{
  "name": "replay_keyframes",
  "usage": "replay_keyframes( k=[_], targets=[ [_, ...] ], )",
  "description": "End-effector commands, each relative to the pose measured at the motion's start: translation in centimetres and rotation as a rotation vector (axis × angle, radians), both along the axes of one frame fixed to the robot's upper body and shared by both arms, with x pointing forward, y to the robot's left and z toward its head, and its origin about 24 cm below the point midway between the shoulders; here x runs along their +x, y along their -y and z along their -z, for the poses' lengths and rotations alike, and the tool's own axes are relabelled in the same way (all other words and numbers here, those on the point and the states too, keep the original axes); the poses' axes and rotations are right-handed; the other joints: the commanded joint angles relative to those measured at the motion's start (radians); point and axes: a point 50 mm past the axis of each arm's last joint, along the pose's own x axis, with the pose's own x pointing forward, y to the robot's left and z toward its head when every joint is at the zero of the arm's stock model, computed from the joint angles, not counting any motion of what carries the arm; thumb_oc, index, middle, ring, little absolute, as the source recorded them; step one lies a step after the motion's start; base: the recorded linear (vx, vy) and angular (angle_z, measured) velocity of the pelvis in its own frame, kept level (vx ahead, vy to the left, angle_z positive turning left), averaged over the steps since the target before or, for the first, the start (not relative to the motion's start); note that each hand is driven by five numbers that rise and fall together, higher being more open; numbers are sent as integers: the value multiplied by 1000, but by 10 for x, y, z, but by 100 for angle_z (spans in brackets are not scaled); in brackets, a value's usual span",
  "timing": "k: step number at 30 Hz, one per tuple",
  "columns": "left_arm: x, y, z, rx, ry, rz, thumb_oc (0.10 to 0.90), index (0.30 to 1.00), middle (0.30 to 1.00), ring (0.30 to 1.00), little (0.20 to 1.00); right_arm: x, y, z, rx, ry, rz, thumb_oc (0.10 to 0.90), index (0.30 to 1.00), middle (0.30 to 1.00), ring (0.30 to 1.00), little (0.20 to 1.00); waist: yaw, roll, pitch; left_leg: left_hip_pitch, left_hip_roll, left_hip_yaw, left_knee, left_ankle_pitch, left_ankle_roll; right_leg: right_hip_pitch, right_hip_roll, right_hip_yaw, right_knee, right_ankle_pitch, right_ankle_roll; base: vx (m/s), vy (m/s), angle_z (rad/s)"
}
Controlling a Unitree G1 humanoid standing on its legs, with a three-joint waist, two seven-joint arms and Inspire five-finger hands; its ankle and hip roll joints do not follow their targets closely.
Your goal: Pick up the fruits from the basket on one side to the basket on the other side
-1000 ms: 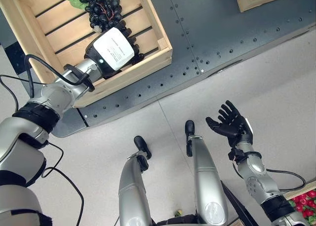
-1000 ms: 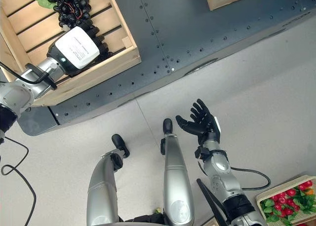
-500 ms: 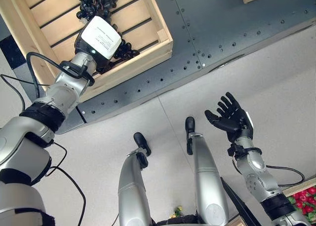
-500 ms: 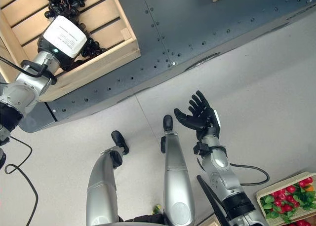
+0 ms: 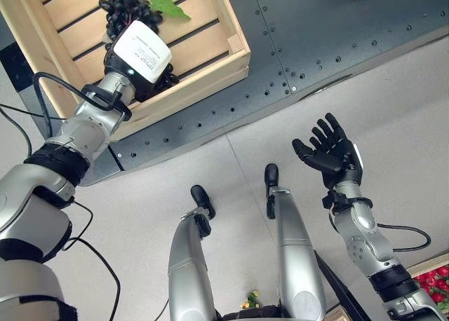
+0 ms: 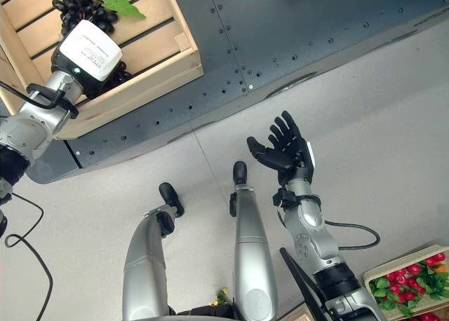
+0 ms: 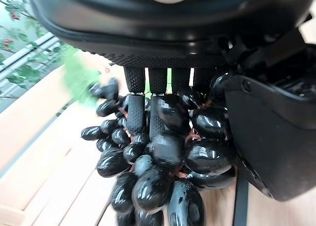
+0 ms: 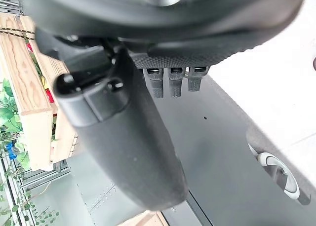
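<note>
Grapes [image 7: 158, 171], a dark bunch, lie in the wooden crate [image 5: 228, 37] on the desk, the left hand [image 5: 138, 55] curled round them; a firm hold near the stem should keep the bunch whole. Well apart, the right hand [image 5: 328, 155] hovers palm-up, fingers spread.

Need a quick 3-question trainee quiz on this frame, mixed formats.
1. True or false: the left hand has its fingers curled round the black grape bunch.
2. The right hand is: A) holding a fruit B) open and empty, over the floor C) inside the crate.
3. Fill in: the grape bunch lies in the wooden ____.

Key: 1 true; 2 B; 3 crate.
</note>
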Motion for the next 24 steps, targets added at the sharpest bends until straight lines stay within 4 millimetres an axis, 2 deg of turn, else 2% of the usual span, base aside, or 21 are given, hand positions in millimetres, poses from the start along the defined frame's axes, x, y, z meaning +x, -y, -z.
replay_keyframes(
  k=[1,7,10,12,15,16,18,24],
  targets=[
    [-7,-2,-29,9,132,92,400,300,300,300,300,-3,16,-41,41,210,59,800,900,900,900,900,-15,-36,-11,19,-68,27,-22,-5,72,79,42,-10,-116,90,-36,0,0,0],
    [-9,-3,-27,21,118,140,400,300,300,300,300,-4,18,-42,44,214,38,800,900,900,900,900,-22,-34,-11,68,-67,38,-28,-11,73,121,47,-7,-116,82,-36,0,0,0],
    [-13,-7,-28,-46,166,179,400,300,300,300,300,-6,18,-38,42,203,8,800,900,900,900,900,-26,-29,-11,119,-68,43,-38,-17,72,170,49,-7,-119,69,-38,-7,-12,0],
    [-14,-8,-32,-153,206,209,400,300,300,300,300,-6,16,-37,42,196,-3,800,900,900,900,900,-27,-27,-11,144,-68,43,-41,-18,71,196,50,-6,-120,64,-40,-8,-18,-2],
    [-18,-8,-36,-406,275,285,400,300,300,300,300,-7,15,-34,35,192,-15,800,900,900,900,900,-24,-24,-11,184,-72,41,-52,-18,70,235,52,-7,-125,56,-43,-7,-40,-6],
    [-20,-8,-35,-536,300,327,400,300,300,300,300,-8,13,-31,28,193,-22,800,900,900,900,900,-23,-23,-11,203,-74,39,-59,-17,69,254,52,-6,-130,53,-46,-11,-41,-12],
    [-21,-6,-31,-685,315,384,400,300,300,300,300,-9,8,-31,19,194,-30,800,900,900,900,900,-22,-22,-11,244,-79,39,-75,-14,67,291,55,-4,-143,50,-48,-7,-41,-16],
    [-22,-4,-23,-949,340,434,400,300,300,300,300,-7,0,-32,-3,185,-50,800,900,900,900,900,-27,-24,-11,367,-84,49,-124,-6,62,405,55,-2,-191,47,-53,7,-36,-5]
  ],
)
